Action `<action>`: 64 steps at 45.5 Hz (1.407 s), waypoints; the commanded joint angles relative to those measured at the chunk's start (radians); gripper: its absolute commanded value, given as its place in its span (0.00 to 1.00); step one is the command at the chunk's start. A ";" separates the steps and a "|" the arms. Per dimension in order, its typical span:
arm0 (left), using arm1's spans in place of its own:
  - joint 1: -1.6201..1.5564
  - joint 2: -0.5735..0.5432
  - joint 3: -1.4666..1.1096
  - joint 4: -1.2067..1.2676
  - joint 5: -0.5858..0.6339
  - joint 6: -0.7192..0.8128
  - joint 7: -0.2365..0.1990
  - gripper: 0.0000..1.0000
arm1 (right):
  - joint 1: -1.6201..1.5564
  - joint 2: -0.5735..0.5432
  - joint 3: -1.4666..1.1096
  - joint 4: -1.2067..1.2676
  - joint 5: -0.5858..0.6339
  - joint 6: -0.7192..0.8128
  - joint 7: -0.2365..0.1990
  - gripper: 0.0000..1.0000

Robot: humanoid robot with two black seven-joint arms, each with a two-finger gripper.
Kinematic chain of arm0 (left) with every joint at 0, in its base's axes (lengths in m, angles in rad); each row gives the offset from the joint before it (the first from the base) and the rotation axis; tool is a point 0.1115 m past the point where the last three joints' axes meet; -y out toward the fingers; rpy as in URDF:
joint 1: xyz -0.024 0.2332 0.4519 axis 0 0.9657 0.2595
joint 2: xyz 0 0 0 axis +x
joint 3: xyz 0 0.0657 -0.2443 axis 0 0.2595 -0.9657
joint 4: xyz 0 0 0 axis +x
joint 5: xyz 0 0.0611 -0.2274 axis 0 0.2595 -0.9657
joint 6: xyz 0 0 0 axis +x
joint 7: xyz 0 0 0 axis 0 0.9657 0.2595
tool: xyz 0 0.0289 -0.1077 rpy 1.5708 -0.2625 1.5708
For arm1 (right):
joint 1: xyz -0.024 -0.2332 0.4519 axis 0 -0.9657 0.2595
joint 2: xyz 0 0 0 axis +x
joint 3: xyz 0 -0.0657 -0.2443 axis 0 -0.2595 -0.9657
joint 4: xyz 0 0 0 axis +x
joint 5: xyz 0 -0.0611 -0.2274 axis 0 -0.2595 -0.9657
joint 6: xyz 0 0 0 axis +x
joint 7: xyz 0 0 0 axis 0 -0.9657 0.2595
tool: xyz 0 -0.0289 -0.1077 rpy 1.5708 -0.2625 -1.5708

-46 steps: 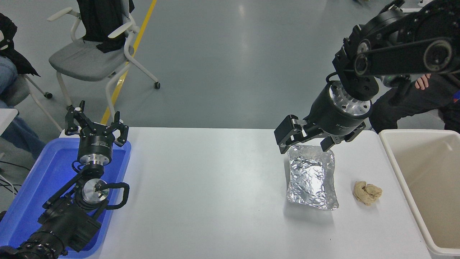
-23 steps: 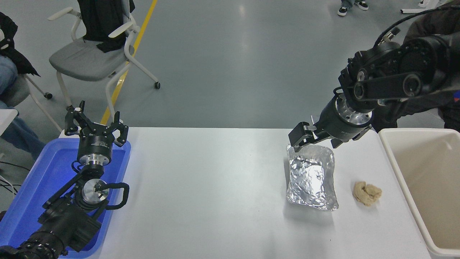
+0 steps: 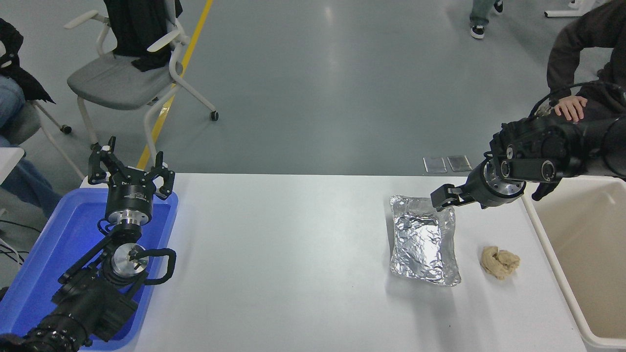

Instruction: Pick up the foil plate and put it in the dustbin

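The foil plate (image 3: pixel 423 242) lies flat on the white table (image 3: pixel 293 254), right of the middle. My right gripper (image 3: pixel 442 199) is over the table at the plate's far right corner; I cannot tell how high it is or whether it touches the foil. The arm comes in from the right edge. The dustbin (image 3: pixel 587 254) stands at the table's right end, apart from the plate. My left gripper (image 3: pixel 131 168) is parked open over the blue tray.
A crumpled tan paper wad (image 3: pixel 500 261) lies between the plate and the dustbin. A blue tray (image 3: pixel 39 264) is at the left end under the left arm. A person's hand (image 3: pixel 570 105) is behind the right arm. A chair (image 3: pixel 122 83) stands beyond the table.
My right arm has dropped and swung right, bringing the gripper from above the plate's far edge to its far right corner. The plate has not moved. The left arm is still.
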 commanded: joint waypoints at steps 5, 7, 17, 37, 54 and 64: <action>0.000 -0.001 0.000 0.001 0.000 0.000 0.000 0.99 | -0.277 -0.028 0.175 -0.219 -0.075 -0.051 -0.008 0.99; 0.000 0.000 0.000 -0.001 0.000 0.000 0.002 0.99 | -0.290 -0.028 0.178 -0.224 -0.077 -0.053 -0.007 0.99; 0.000 0.000 0.000 0.001 0.000 0.000 0.002 0.99 | -0.335 -0.025 0.203 -0.227 -0.077 -0.057 -0.008 0.99; 0.000 0.000 0.000 -0.001 0.000 0.000 0.002 0.99 | -0.383 0.003 0.293 -0.229 -0.064 -0.093 -0.010 0.90; 0.000 0.000 0.000 -0.001 0.000 0.000 0.002 0.99 | -0.396 0.007 0.293 -0.236 -0.057 -0.132 -0.010 0.10; 0.000 0.000 0.000 -0.001 0.000 0.000 0.002 0.99 | -0.383 0.009 0.292 -0.224 -0.057 -0.136 -0.005 0.00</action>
